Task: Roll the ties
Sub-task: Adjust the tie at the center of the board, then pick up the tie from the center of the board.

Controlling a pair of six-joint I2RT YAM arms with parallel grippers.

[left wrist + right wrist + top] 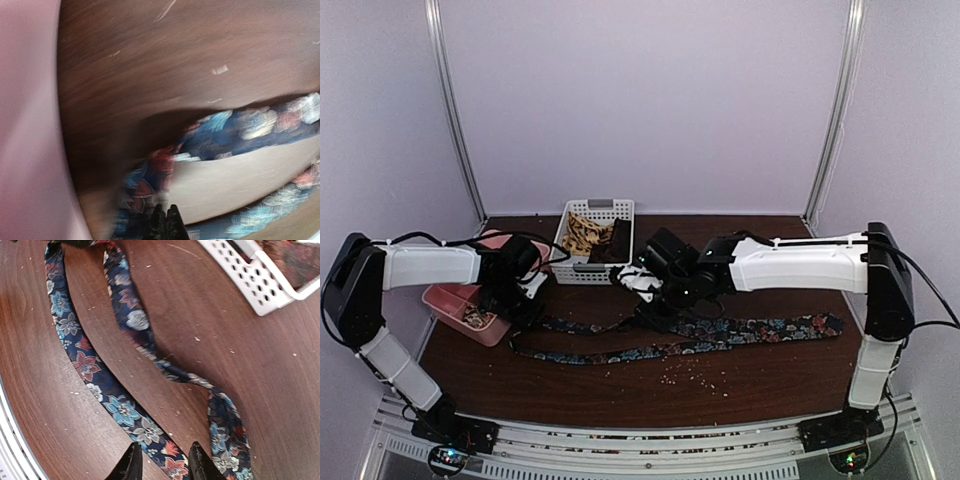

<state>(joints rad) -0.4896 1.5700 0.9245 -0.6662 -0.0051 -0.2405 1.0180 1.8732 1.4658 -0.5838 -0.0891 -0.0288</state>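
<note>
A dark floral tie (740,330) lies along the table, doubled back at its left end. My left gripper (525,300) is at that bend. In the blurred left wrist view its tips (166,220) are pressed together on the fold of the floral tie (240,130). My right gripper (655,305) hovers over the middle of the tie. In the right wrist view it (161,465) stands open, one finger on each side of the wide strip of the floral tie (90,365). A tan tie (582,235) and a dark brown tie (618,240) lie in the basket.
The white perforated basket (595,272) stands at the back centre, and its corner (250,280) shows in the right wrist view. A pink tray (445,300) sits at the left, right beside my left gripper (25,125). Small crumbs (700,375) dot the table in front.
</note>
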